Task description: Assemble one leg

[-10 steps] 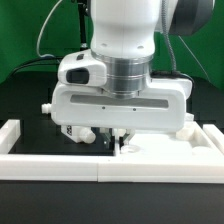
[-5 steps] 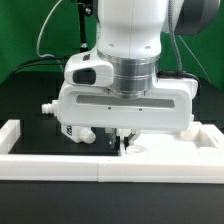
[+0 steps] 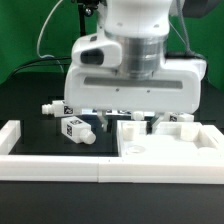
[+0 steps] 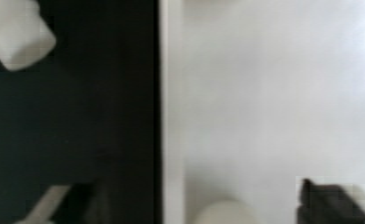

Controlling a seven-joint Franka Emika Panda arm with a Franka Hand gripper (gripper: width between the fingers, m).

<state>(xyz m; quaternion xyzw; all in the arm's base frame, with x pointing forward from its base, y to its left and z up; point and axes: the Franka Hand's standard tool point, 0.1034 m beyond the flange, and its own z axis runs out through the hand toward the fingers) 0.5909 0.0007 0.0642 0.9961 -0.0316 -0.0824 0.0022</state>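
Observation:
Two legs lie on the black table at the exterior view's left: one further back point(image 3: 51, 108), one nearer point(image 3: 76, 130), both white with square code tags. One leg also shows blurred in the wrist view point(image 4: 15, 36). The large white panel point(image 3: 172, 142) lies to their right; its edge runs through the wrist view point(image 4: 277, 110). My gripper point(image 3: 139, 123) hangs over the panel's left edge, jaws wide apart and holding nothing. In the wrist view my gripper point(image 4: 197, 206) straddles that edge. A pale rounded shape point(image 4: 223, 212) sits between the fingers, too blurred to name.
A raised white frame point(image 3: 55, 166) runs along the front and up the exterior view's left side point(image 3: 10, 131). More white tagged parts point(image 3: 181, 120) show behind the hand at the right, partly hidden. Cables hang against the green backdrop.
The hand has risen and shifted towards the exterior view's right, uncovering the two legs at the left. The legs have not moved, but the panel has shifted right.

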